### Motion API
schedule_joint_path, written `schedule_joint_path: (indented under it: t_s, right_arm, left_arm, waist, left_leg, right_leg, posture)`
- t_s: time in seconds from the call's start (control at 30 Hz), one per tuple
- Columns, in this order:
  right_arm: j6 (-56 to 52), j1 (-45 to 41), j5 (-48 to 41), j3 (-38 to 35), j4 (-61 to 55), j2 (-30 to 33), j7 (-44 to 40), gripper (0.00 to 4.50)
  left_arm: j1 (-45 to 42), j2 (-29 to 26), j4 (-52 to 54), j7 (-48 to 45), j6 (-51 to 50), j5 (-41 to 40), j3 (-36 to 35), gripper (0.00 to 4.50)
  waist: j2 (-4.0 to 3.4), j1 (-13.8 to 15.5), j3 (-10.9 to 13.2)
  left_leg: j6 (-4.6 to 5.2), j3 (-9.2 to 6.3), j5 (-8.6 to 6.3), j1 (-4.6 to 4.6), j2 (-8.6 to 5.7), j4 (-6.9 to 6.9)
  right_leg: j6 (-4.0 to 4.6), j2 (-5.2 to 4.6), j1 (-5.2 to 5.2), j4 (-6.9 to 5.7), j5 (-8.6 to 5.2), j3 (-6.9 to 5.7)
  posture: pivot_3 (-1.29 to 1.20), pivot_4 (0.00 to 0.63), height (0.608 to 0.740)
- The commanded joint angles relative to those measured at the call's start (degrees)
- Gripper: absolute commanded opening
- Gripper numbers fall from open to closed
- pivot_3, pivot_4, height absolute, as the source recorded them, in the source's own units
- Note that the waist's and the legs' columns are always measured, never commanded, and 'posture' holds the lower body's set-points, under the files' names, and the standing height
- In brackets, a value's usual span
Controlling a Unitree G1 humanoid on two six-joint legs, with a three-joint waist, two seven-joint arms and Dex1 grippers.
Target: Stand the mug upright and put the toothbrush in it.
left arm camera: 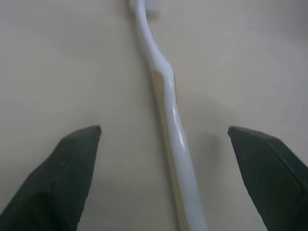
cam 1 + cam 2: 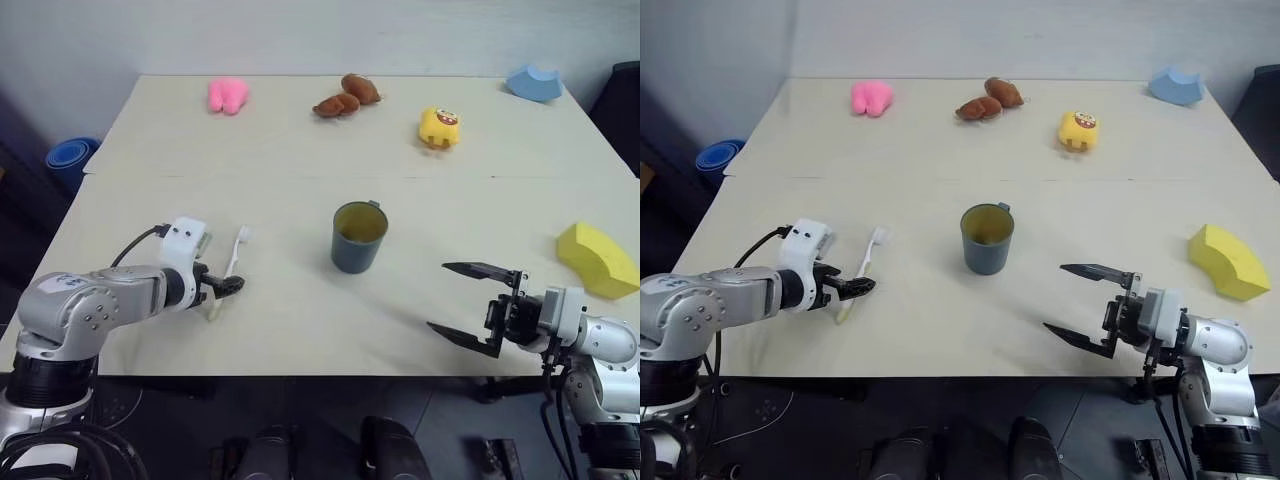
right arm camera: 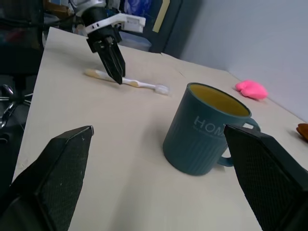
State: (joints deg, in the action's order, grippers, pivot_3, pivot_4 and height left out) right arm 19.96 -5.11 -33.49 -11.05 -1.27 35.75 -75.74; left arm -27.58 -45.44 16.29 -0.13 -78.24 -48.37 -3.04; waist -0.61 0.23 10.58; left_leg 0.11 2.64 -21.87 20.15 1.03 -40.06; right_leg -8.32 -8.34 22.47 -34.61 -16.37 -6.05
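The dark teal mug [image 2: 358, 238] stands upright in the middle of the table, yellowish inside, its handle turned to the far side. To its left the white toothbrush [image 2: 232, 262] lies flat, bristle head pointing away from me. My left gripper [image 2: 228, 285] is angled down over the handle end. In the left wrist view its open fingers [image 1: 72, 163] stand on either side of the toothbrush [image 1: 166, 96] without touching it. My right gripper [image 2: 438, 296] hovers open to the right of the mug [image 3: 204, 130], pointing towards it, with nothing between its fingers.
Along the far side of the table lie a pink toy [image 2: 228, 95], a brown toy [image 2: 345, 97], a yellow toy [image 2: 439, 128] and a blue foam block [image 2: 533, 83]. A yellow foam wedge [image 2: 597, 258] sits at the right edge. Blue bowls [image 2: 70, 158] sit off the table's left.
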Motion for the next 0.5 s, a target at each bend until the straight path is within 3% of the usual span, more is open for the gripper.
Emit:
schedule_joint_path:
  t_s: [0.03, 0.37, 0.5]
  right_arm:
    - [-1.7, 1.3, -0.7, -0.5, -4.9, -0.3, 2.9, 4.5]
    - [-3.6, 5.6, -0.7, -3.6, -7.7, 0.6, 6.7, 4.5]
    - [-3.1, 8.4, -0.2, -5.4, -8.7, 0.3, 8.4, 4.5]
  left_arm:
    - [-0.6, 0.2, -1.4, -3.9, 1.0, 4.9, 5.6, 3.36]
    - [-3.0, 4.2, -4.8, -13.1, 11.3, 11.7, 3.7, 0.32]
    - [-8.5, 13.3, -8.1, -22.0, 30.4, 11.9, 0.4, 0.13]
  waist:
    - [-0.04, 0.5, 0.0]
    - [-0.06, 1.6, 0.0]
    - [0.0, 1.9, 0.0]
  left_leg:
    - [-0.01, 0.02, 0.01, -0.01, -0.02, 0.0]
    - [0.04, 0.37, 0.06, 0.03, -0.07, -0.03]
    - [0.06, 0.34, 0.06, 0.13, -0.07, -0.05]
  right_leg:
    - [0.0, 0.0, 0.0, -0.01, 0.0, 0.0]
    - [0.0, -0.01, -0.09, 0.11, 0.0, 0.0]
    - [0.0, -0.01, -0.05, 0.14, 0.0, -0.05]
  posture:
    - [0.0, 0.15, 0.74]
    - [0.0, 0.15, 0.74]
    - [0.0, 0.15, 0.74]
